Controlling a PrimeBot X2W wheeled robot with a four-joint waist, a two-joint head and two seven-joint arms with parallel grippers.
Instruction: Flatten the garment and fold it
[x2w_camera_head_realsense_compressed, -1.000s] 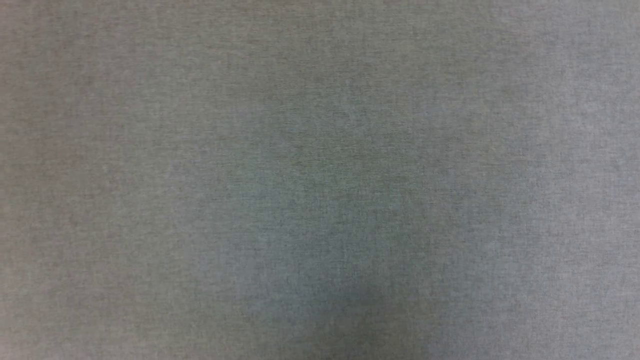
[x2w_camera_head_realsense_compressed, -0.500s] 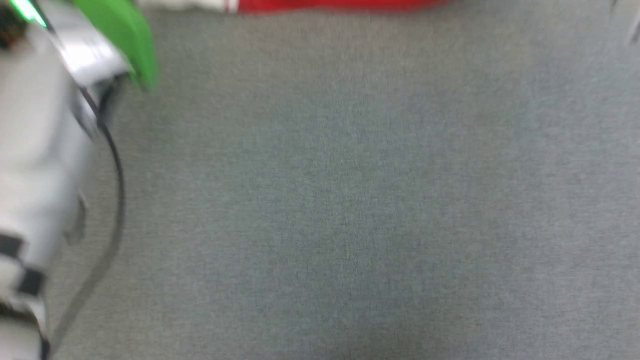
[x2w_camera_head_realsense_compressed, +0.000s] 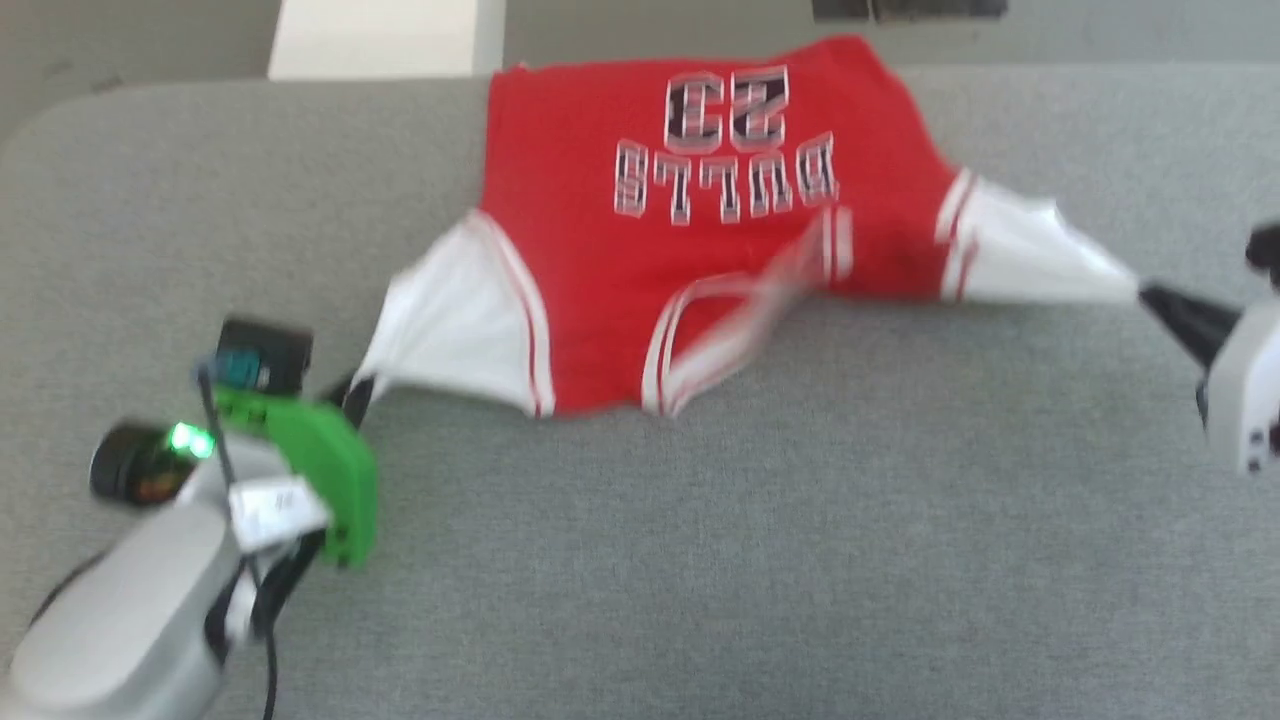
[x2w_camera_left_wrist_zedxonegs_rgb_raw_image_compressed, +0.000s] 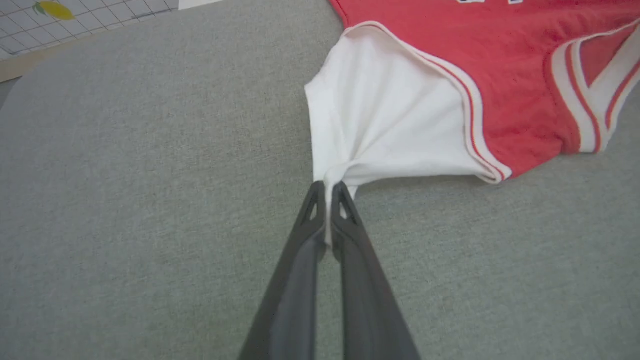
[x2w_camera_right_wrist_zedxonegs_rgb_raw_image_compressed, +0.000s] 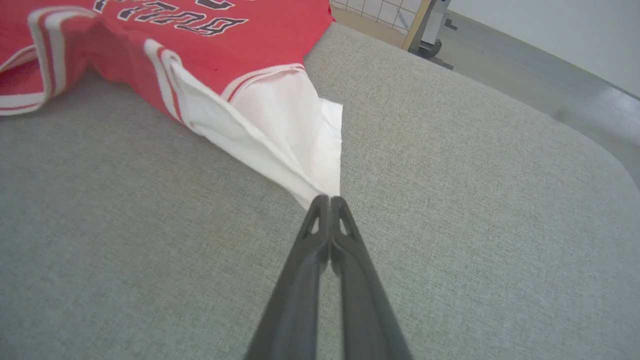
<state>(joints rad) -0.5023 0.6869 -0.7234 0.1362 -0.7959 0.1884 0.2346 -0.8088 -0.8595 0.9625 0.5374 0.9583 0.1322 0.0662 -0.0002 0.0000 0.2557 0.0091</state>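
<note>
The head camera has swung up: a second ago it showed bare grey desk (x2w_camera_head_realsense_compressed: 700, 580), and now the garment (x2w_camera_head_realsense_compressed: 700, 260) comes into view, lying print-up and reaching the desk's far edge. The left pincer (x2w_camera_left_wrist_zedxonegs_rgb_raw_image_compressed: 327, 189) is clenched on one white sleeve tip and the right pincer (x2w_camera_right_wrist_zedxonegs_rgb_raw_image_compressed: 330, 199) on the other. With both sleeves drawn toward the desk's ends, flattening looks underway and folding not yet begun.

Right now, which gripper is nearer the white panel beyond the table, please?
Left. The left gripper sits this side of the white panel; the right gripper, far to its right.
</note>
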